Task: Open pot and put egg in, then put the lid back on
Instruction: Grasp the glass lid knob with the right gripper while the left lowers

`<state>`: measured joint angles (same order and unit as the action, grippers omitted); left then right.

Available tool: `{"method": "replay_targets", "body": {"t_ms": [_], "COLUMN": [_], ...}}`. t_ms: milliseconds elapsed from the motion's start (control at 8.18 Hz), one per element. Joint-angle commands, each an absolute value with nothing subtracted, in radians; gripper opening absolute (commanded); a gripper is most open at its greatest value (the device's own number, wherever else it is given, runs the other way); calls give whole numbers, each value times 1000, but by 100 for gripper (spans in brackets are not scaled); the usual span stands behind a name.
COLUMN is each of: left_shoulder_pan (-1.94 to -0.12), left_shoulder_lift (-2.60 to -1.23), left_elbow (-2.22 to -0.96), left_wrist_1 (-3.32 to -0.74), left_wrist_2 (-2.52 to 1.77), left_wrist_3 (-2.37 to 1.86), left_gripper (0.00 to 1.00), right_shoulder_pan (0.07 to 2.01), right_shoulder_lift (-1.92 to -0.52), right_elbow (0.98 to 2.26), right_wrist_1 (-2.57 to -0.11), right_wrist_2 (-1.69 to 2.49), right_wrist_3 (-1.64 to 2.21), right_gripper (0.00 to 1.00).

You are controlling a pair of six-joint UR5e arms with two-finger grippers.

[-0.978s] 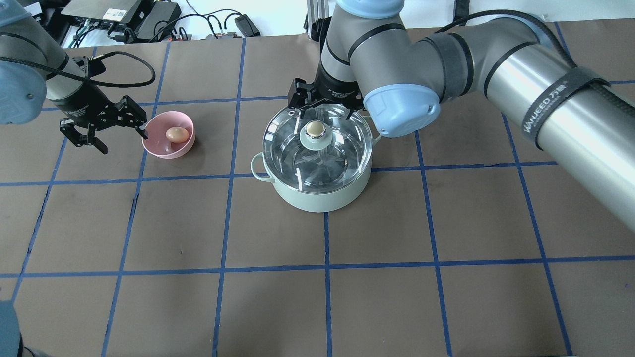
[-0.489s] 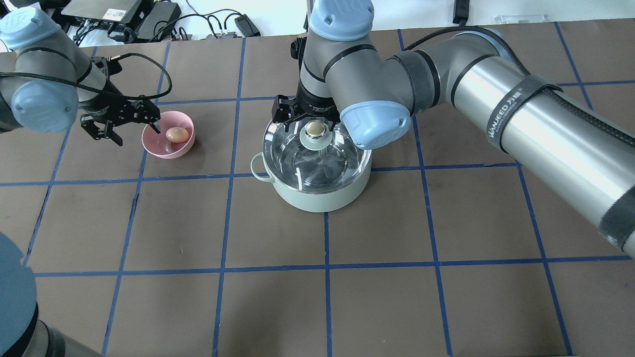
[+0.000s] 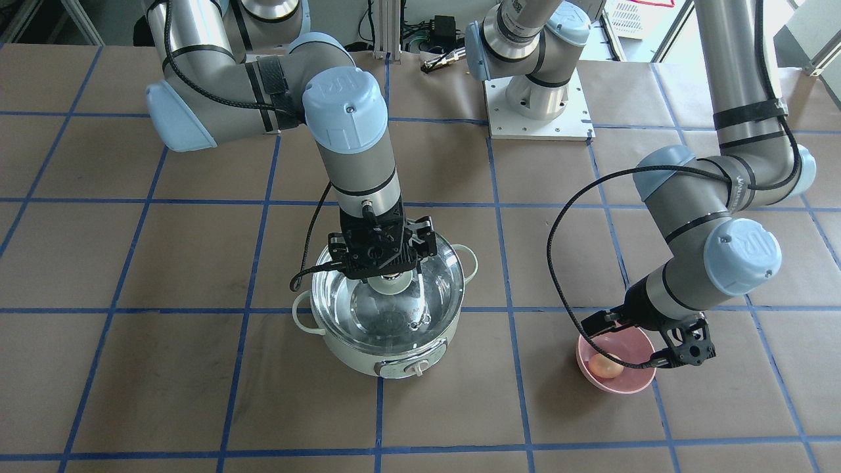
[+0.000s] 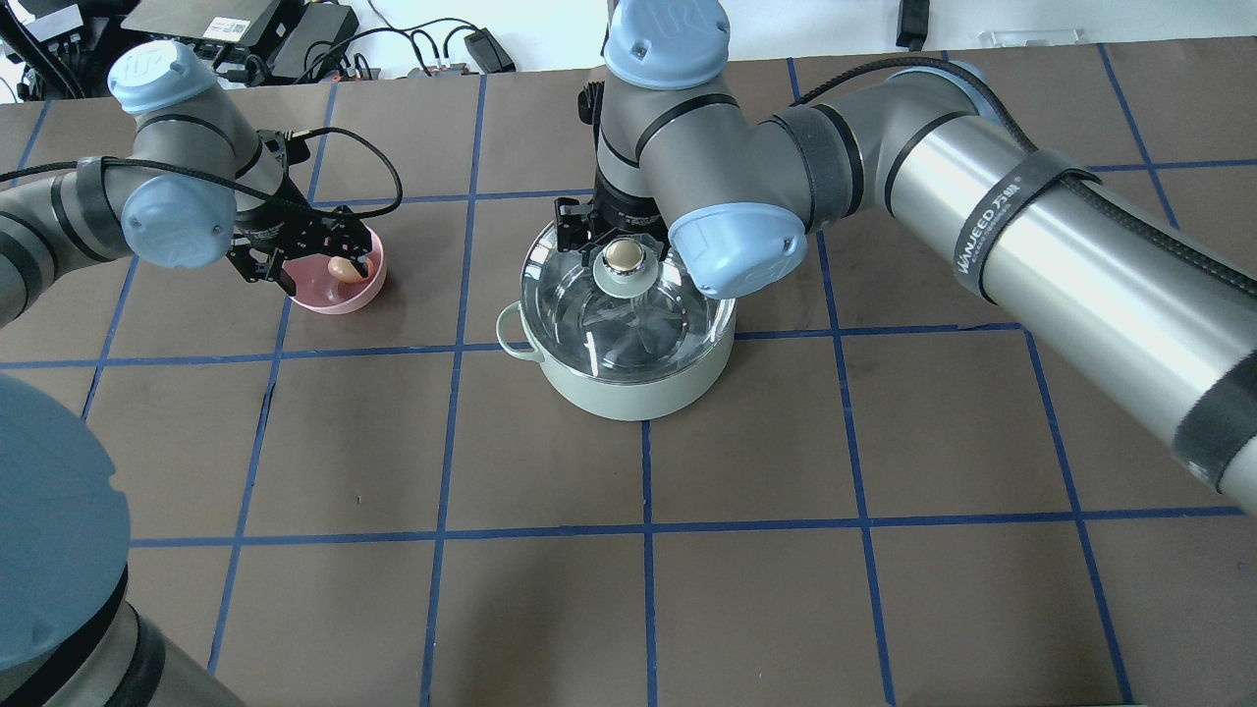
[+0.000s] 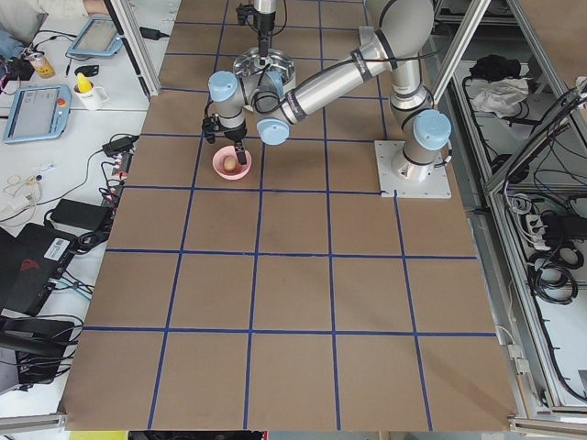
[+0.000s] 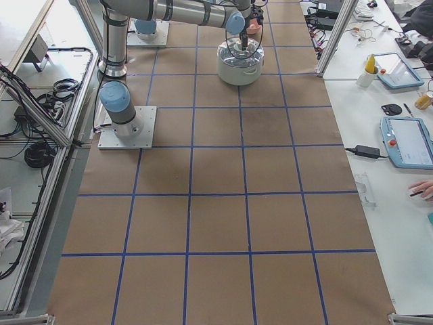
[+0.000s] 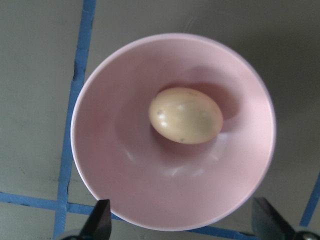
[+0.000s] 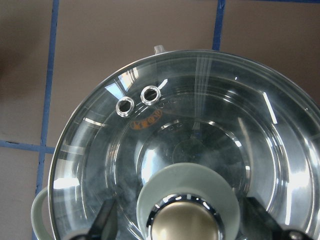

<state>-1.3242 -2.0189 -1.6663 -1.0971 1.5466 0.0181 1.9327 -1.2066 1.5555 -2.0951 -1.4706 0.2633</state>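
The mint-green pot (image 4: 628, 388) stands mid-table with the glass lid (image 4: 579, 314) on it. The lid's beige knob (image 4: 623, 255) faces up. My right gripper (image 4: 621, 239) is open, with its jaws on either side of the knob and apart from it; the right wrist view shows the knob (image 8: 186, 226) between the fingertips (image 8: 106, 224). The egg (image 4: 341, 266) lies in a pink bowl (image 4: 339, 298) left of the pot. My left gripper (image 4: 329, 273) is open and hovers straight over the bowl, with the egg (image 7: 186, 115) below it.
Brown table cover with a blue tape grid. The pot's dial knob (image 3: 416, 370) faces the operators' side. Cables and electronics (image 4: 226, 29) lie beyond the far edge. The arms' base plate (image 3: 535, 108) sits on the robot's side.
My left gripper has moved right, from beside the pink bowl to over it and the egg. My right gripper has moved down and now straddles the lid knob. Pot, lid and egg have not moved.
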Motion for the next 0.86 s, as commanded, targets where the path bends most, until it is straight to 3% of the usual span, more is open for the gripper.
{"method": "replay_targets", "body": {"t_ms": [0, 122, 245, 734], "left_shoulder_pan": [-1327, -1327, -1328, -1328], "left_shoulder_lift": [-2062, -2068, -2089, -2106], "left_elbow": [-1645, -1617, -1605, -1583], "left_wrist_1": [-1100, -1120, -1127, -1132], "left_wrist_2": [1588, 1588, 1588, 1588], "left_wrist_3": [29, 29, 23, 15], "left_gripper": [100, 100, 100, 98], "right_shoulder_pan": [1933, 1933, 1933, 1924], "right_shoulder_lift": [-1207, -1207, -1209, -1290], "right_elbow": [1555, 1555, 1554, 1511], "right_wrist_1": [-2089, -2088, -2085, -1937], "right_wrist_2": [-1479, -1468, -1463, -1460], "right_wrist_3": [256, 258, 265, 270], "right_gripper": [48, 7, 0, 0]}}
